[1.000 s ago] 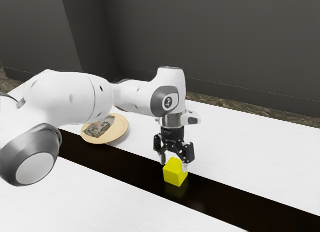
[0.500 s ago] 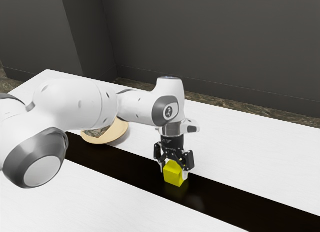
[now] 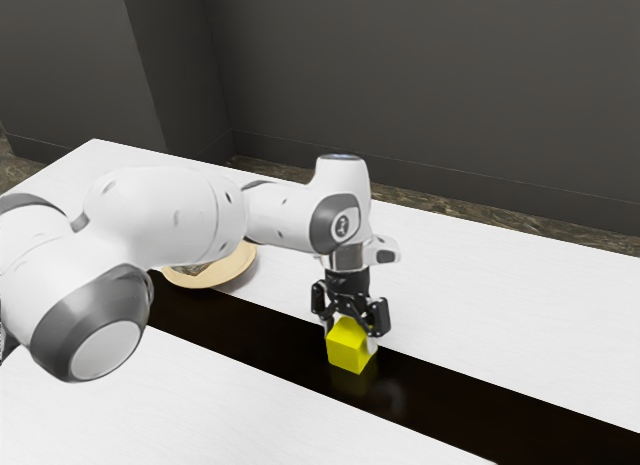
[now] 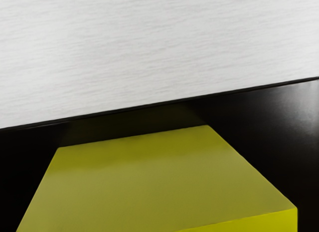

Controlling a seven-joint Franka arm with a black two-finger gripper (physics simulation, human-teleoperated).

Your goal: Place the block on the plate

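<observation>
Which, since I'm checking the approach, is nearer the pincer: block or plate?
The yellow block: it is right at the pincer, while the tan plate lies well apart from both.

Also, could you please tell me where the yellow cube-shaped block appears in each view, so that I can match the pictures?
Exterior view: the yellow cube-shaped block is below the picture's centre and slightly right, at the black pincer.
Wrist view: the block is large, close under the hand.
Shared landmark: the straight border between the glossy black strip and the white tabletop, near the block in both.
</observation>
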